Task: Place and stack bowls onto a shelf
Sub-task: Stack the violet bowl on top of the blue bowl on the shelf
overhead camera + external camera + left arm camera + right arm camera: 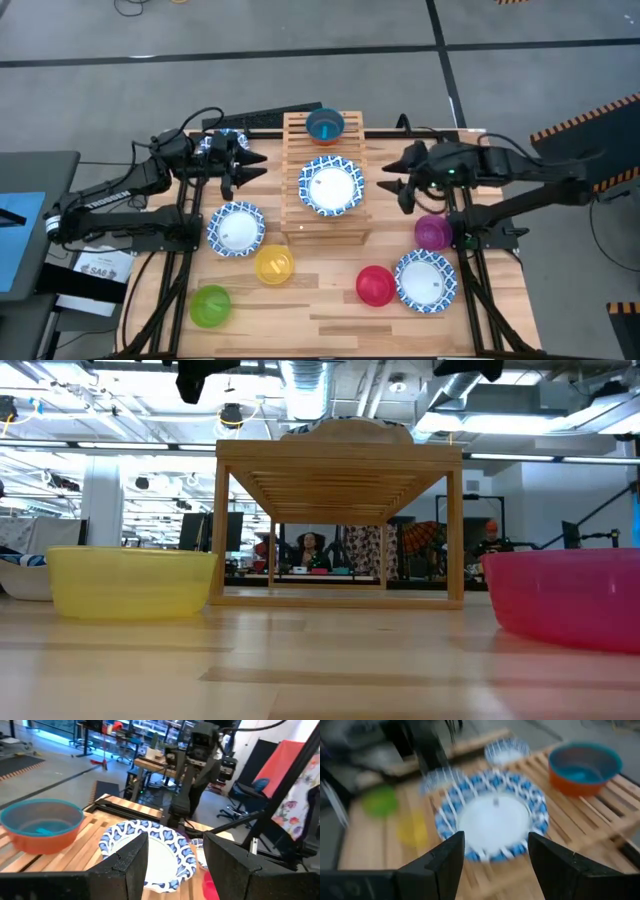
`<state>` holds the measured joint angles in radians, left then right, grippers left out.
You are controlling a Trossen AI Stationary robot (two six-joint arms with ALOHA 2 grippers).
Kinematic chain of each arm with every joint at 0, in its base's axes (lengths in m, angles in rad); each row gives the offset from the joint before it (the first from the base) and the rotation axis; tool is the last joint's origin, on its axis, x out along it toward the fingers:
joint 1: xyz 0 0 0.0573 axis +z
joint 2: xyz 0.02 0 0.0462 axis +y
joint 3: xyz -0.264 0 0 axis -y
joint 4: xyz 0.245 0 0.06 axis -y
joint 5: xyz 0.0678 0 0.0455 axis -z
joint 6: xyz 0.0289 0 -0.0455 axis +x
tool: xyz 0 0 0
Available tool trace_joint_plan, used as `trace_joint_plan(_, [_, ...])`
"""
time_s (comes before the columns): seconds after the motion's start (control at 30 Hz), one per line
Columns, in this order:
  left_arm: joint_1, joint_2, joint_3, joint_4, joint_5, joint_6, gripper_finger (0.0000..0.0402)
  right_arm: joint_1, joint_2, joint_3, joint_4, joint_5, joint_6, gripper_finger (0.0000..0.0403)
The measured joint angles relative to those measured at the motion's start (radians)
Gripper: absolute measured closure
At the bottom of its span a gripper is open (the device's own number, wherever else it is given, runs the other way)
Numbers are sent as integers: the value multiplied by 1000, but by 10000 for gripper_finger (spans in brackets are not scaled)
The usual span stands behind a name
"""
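The wooden slatted shelf [325, 225] stands mid-table. A white blue-rimmed bowl [330, 187] rests on its slats, with a teal bowl nested in an orange one [325, 126] at the shelf's far end. My left gripper [260, 167] hovers open just left of the shelf, facing the white bowl [150, 852]. My right gripper [388, 180] hovers open just right of the shelf, facing the same bowl [492, 820]. Neither touches it. Other white bowls sit on the table at left [236, 228], far left [225, 140] and near right [426, 280].
Small bowls stand on the tabletop: yellow [274, 265], green [210, 305], pink [376, 285], purple [433, 233]. In the low view the yellow bowl [130, 582] and pink bowl [565, 595] flank the shelf [340, 460]. People sit in the room beyond.
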<state>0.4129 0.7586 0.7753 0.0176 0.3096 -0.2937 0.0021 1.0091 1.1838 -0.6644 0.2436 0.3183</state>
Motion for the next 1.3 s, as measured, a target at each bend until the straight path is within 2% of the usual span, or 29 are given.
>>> trace_joint_plan(0.07, [0,0,0,0,1,-1,228,0,-40,-62,116,1,21,160])
trace_joint_plan(0.2, [0,0,0,0,0,-3,228,0,-70,-113,227,1,23,160])
trace_joint_plan(0.73, [0,0,0,-1,-9,-10,228,0,-54,-114,203,-8,50,160])
trace_joint_plan(0.8, [0,0,0,-1,-9,-11,228,0,-59,-114,152,-28,102,160])
trace_joint_plan(0.9, [0,0,0,-3,-11,-11,228,1,-72,-114,27,-112,201,160])
trace_joint_plan(1.07, [0,1,0,-11,-49,-17,228,49,-71,-114,-317,-279,428,160])
trace_joint_plan(1.2, [0,1,0,-22,-75,-25,228,130,-44,-146,-518,-299,630,160])
trace_joint_plan(1.3, [0,1,0,-39,-88,-26,228,183,-24,-231,-521,-299,793,160])
